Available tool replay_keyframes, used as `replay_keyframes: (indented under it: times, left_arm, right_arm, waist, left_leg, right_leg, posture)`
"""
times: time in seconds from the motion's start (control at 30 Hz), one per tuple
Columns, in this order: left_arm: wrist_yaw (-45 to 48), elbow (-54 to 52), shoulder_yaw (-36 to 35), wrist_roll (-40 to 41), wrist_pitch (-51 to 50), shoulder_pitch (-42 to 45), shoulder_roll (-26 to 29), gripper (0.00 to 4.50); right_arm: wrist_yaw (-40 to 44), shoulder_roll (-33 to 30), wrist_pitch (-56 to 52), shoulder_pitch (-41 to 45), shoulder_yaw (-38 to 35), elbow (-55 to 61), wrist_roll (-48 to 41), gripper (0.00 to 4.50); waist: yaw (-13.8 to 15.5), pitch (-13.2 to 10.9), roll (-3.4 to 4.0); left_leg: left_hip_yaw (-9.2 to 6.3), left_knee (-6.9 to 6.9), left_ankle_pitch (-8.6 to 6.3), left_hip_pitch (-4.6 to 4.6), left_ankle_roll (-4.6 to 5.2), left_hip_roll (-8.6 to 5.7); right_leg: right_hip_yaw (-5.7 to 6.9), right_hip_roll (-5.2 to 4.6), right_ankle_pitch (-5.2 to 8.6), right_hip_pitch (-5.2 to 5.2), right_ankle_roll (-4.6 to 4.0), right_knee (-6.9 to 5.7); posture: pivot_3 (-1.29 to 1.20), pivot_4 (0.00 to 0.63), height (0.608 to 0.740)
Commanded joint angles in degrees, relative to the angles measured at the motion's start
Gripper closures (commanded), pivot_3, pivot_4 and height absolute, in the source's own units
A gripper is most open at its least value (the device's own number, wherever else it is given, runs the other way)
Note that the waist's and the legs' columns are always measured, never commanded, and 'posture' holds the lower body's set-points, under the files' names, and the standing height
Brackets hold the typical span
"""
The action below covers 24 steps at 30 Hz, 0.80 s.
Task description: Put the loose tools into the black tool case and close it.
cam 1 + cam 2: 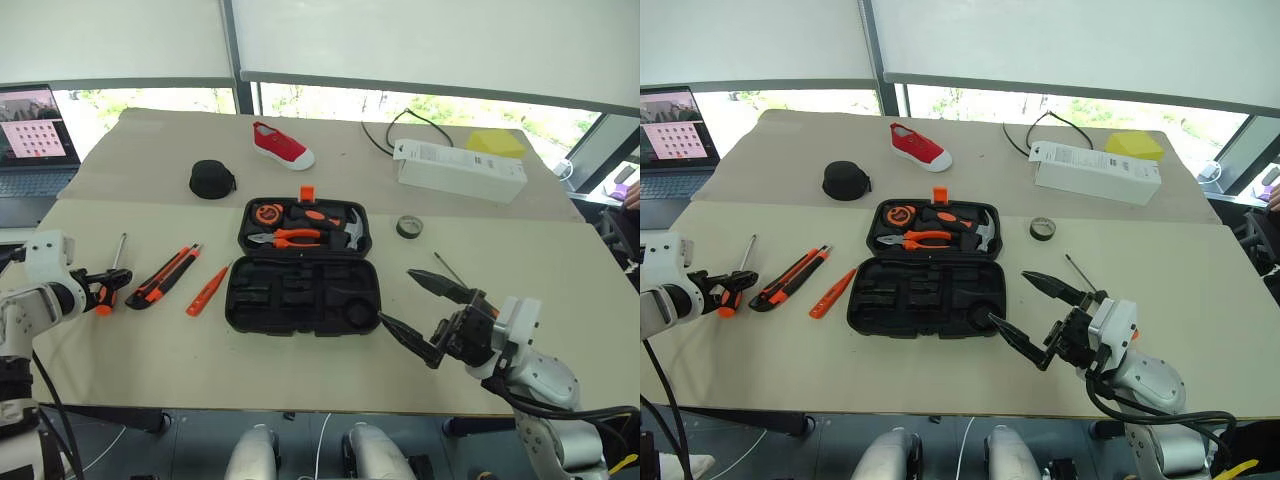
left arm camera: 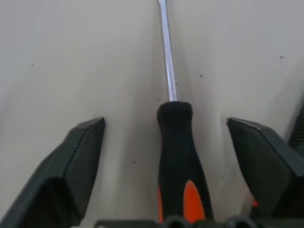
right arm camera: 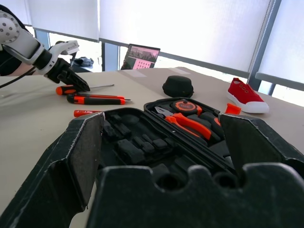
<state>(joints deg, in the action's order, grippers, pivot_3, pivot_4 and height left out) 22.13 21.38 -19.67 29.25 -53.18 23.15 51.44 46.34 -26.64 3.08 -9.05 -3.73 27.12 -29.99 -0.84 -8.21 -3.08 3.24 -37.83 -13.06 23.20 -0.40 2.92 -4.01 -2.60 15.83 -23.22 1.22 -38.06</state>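
The black tool case point(image 1: 302, 270) lies open mid-worktop point(image 1: 300, 380), its near half empty. Some tools remain outside: left claw point(image 1: 103, 290), spread, straddles one screwdriver point(image 2: 175, 142); right claw point(image 1: 420, 312) hangs spread, empty.

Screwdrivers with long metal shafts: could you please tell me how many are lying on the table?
2. One screwdriver lies left of the open case, between the left gripper's fingers. The other screwdriver lies right of the case, mostly hidden behind the right gripper.

An office or lab room, shown by a large beige table point(image 1: 300, 380), an open laptop point(image 1: 35, 135), wide windows with roller blinds point(image 1: 420, 40).
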Motion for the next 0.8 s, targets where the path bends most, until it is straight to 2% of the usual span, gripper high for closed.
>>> replay_keyframes:
  times: [0.03, 0.23, 0.33, 0.4, 0.47, 0.57, 0.7, 0.8]
  left_arm:
    - [2.8, 1.9, 1.3, -1.1, -0.8, 0.7, -0.4, 2.05]
    - [4.4, 5.0, -3.3, -1.7, 5.5, 2.1, 0.5, 3.85]
    - [11.5, 3.4, -4.9, -0.8, 14.6, 2.5, 1.3, 3.85]
    - [21.3, -0.5, -3.1, -0.3, 23.2, 2.2, 1.5, 3.85]
    - [31.7, -5.9, 2.9, -1.8, 28.1, 1.4, 2.9, 3.85]
    - [42.2, -11.8, 11.8, -3.7, 31.7, 4.1, 2.9, 3.85]
    - [47.4, -12.3, 25.0, -12.7, 38.6, 13.6, -1.7, 3.85]
    - [48.3, -8.6, 33.2, -20.4, 43.5, 19.6, -6.7, 3.85]
  right_arm:
    - [-1.3, -0.7, -0.7, -0.3, -1.5, 3.1, -0.3, 0.0]
    - [-1.4, -1.2, -0.5, -1.1, -2.3, 2.9, -0.4, 0.0]
    - [-1.1, -2.0, -0.1, -1.8, -3.9, 2.3, -0.6, 0.0]
    - [-1.0, -3.0, 0.0, -1.9, -6.2, 1.5, -0.8, 0.0]
    - [-1.2, -4.1, 0.0, -1.5, -8.6, 0.4, -1.1, 0.0]
    - [-0.7, -5.4, -0.3, -1.5, -11.5, -1.4, -1.4, 0.0]
    - [0.2, -6.7, -1.1, -2.0, -14.1, -2.9, -2.3, 0.0]
    - [0.2, -7.3, -2.9, -3.1, -14.9, -2.4, -3.1, 0.0]
  waist:
    - [0.2, 0.0, 0.0]
    - [0.1, 0.0, 0.08]
    - [0.0, 0.0, 0.03]
    - [0.1, 0.0, 0.01]
    - [0.8, -0.1, -0.06]
    - [1.2, -0.1, 0.06]
    - [1.9, -0.1, 0.2]
    - [1.5, -0.1, 0.22]
  left_leg:
    - [0.01, -0.01, 0.0, -0.03, 0.0, 0.0]
    - [0.01, -0.02, 0.01, -0.08, 0.0, 0.01]
    - [-0.01, -0.02, 0.02, -0.01, -0.01, 0.04]
    - [0.01, -0.02, 0.02, 0.03, -0.02, 0.03]
    - [0.03, -0.04, 0.04, 0.14, -0.05, -0.01]
    - [0.11, -0.05, 0.05, 0.08, -0.06, -0.06]
    - [0.11, -0.07, 0.13, 0.1, 0.01, -0.1]
    - [0.06, -0.08, 0.13, 0.13, 0.02, -0.1]
  right_leg:
    - [0.0, -0.01, 0.0, 0.04, 0.01, 0.0]
    - [0.01, 0.03, 0.0, 0.07, 0.01, -0.02]
    - [0.02, 0.08, 0.0, 0.02, 0.0, -0.03]
    - [0.03, 0.04, 0.0, 0.02, 0.0, 0.0]
    - [0.08, -0.01, -0.01, 0.02, 0.01, 0.05]
    - [0.06, -0.08, -0.02, 0.09, 0.03, 0.12]
    - [0.05, 0.02, -0.02, 0.12, 0.05, 0.11]
    - [-0.01, 0.12, -0.02, 0.13, 0.06, 0.1]
  posture:
    - [0.0, 0.15, 0.74]
    - [0.0, 0.15, 0.74]
    - [0.0, 0.15, 0.74]
    - [0.0, 0.15, 0.74]
    - [0.0, 0.15, 0.74]
    - [0.0, 0.15, 0.74]
    - [0.0, 0.15, 0.74]
    - [0.0, 0.15, 0.74]
